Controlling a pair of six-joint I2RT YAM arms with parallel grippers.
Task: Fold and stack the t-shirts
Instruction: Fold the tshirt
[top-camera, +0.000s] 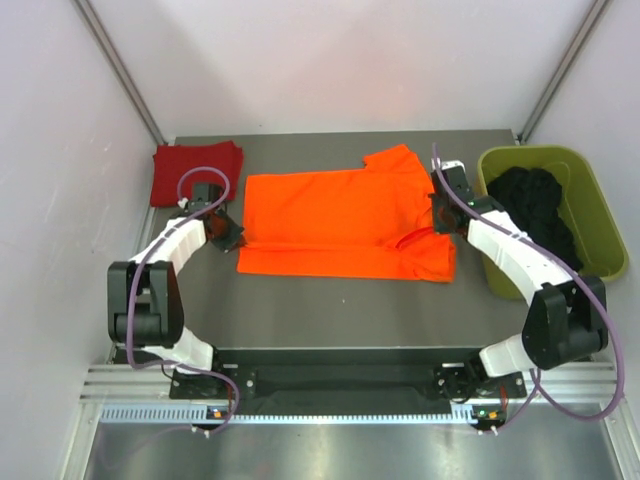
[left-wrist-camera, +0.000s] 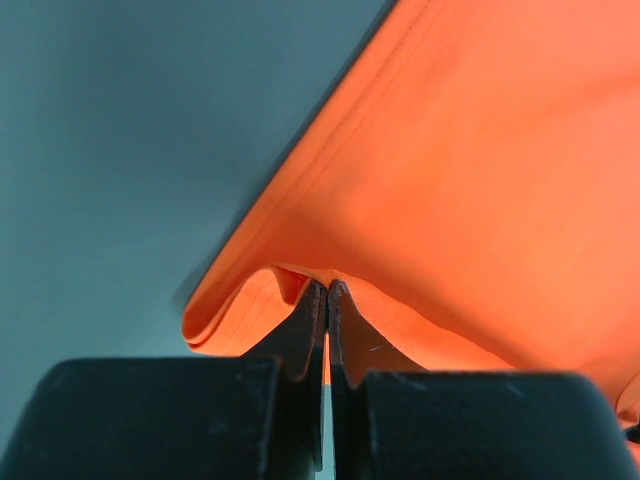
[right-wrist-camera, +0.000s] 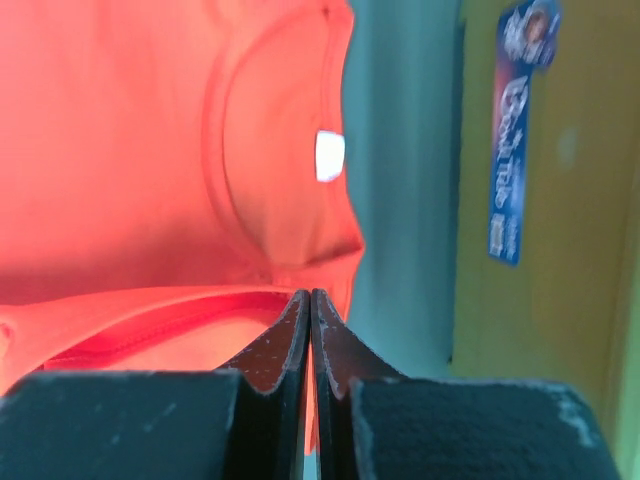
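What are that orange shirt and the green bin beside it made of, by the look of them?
The orange t-shirt looks like soft matte knit fabric, perhaps cotton: it drapes, creases and has stitched hems. The green tub seems rigid moulded plastic, smooth with a slight sheen: even walls, rounded rim, a label stuck on.

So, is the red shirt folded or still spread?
Folded: the dark red t-shirt lies as a compact squarish bundle at the table's far-left corner, no sleeves showing.

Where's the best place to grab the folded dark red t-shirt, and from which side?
Probably the right edge of the dark red t-shirt, approached from the right across the table: it lies folded flat with its left side by the wall.
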